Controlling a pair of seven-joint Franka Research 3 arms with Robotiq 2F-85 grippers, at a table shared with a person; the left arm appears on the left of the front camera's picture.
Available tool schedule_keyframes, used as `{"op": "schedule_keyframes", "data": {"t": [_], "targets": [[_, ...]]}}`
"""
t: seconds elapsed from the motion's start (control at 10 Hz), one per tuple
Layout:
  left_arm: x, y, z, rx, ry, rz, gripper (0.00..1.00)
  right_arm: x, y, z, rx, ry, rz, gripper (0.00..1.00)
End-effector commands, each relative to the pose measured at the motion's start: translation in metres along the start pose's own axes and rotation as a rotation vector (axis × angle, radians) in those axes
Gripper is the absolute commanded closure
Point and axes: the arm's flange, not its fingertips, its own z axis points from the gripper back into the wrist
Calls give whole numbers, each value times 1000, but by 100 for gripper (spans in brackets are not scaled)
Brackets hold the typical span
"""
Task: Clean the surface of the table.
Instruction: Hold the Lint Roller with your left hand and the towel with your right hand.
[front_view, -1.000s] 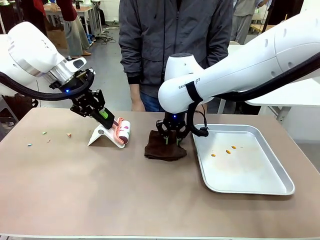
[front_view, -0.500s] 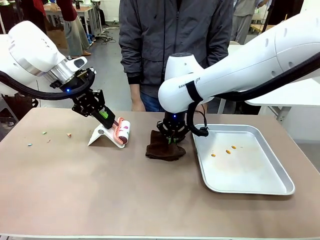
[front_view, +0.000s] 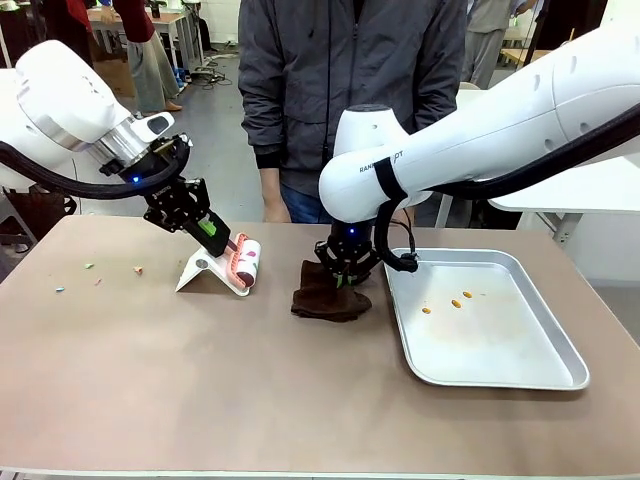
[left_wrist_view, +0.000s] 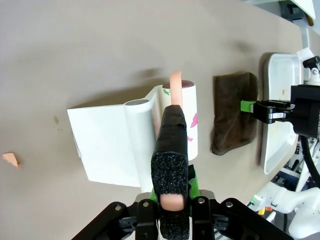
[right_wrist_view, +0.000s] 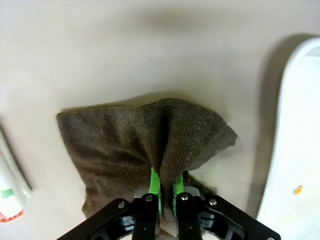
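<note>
The worktop (front_view: 300, 400) is spread across the whole front view, and scattered crumbs (front_view: 137, 269) are to be seen on its left part, well apart from both tools.

Risks first. The lint roller (left_wrist_view: 187, 120) is seated in its white stand (left_wrist_view: 107, 145). If it is lifted at a slant, the stand could be dragged up with it or tipped over. The brown cloth (right_wrist_view: 125, 145) is caught by one raised fold only (a thin hold, it must be said). It could be pulled out of the pinch once it is pressed and dragged along the worktop. It could also be bunched into a lump, and little would be wiped. The metal tray (front_view: 540, 375) lies just beside the cloth, so its rim could be snagged if a sweep is made to that side. The crumbs might be flicked off the edge rather than gathered.

Now the jaws. The left jaws are clenched on the roller's salmon handle (left_wrist_view: 175, 82), which is squeezed between them with no gap to be seen. The right jaws are pinched almost together on the cloth's fold, green pads (right_wrist_view: 155, 184) buried in the fabric, while the rest of the cloth is left resting on the worktop.
</note>
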Motion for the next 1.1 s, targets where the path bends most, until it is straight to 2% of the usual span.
{"op": "schedule_keyframes", "data": {"t": [0.0,0.2,0.5,0.8,0.9,1.0], "targets": [[-10,-7,20,-53,-36,-53,100,-11,-33,24,134,17,41,100],[-22,-8,37,-127,-40,-119,100,-12,-54,45,291,65,104,100],[-42,-1,65,-223,-69,-151,100,-22,-92,77,579,103,234,100],[-75,33,106,-440,17,-192,100,-47,-140,102,823,149,372,100],[-84,47,120,-499,-7,-151,100,-60,-159,110,888,146,368,100],[-92,61,135,-572,-71,-73,100,-73,-180,121,995,129,286,100]]}}
